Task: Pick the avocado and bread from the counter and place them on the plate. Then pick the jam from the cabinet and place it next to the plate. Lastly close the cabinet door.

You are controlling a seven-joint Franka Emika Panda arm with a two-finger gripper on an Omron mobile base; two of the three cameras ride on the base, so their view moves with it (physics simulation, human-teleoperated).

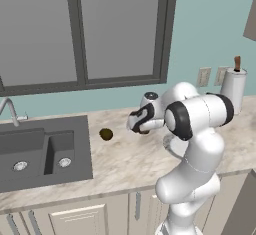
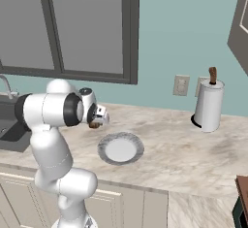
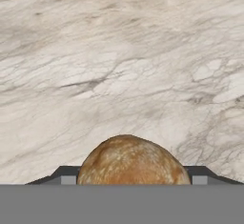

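Gripper (image 3: 128, 180) clamped on the bread (image 3: 131, 161), low over the desk (image 3: 119, 66), apparently for the carry to the plate (image 2: 120, 149).
Avocado (image 1: 106, 134) sits on the desk near the sink (image 1: 40, 151), plate bare. Fingertips mostly cut off in hand view; bread barely visible behind arm from the base views.
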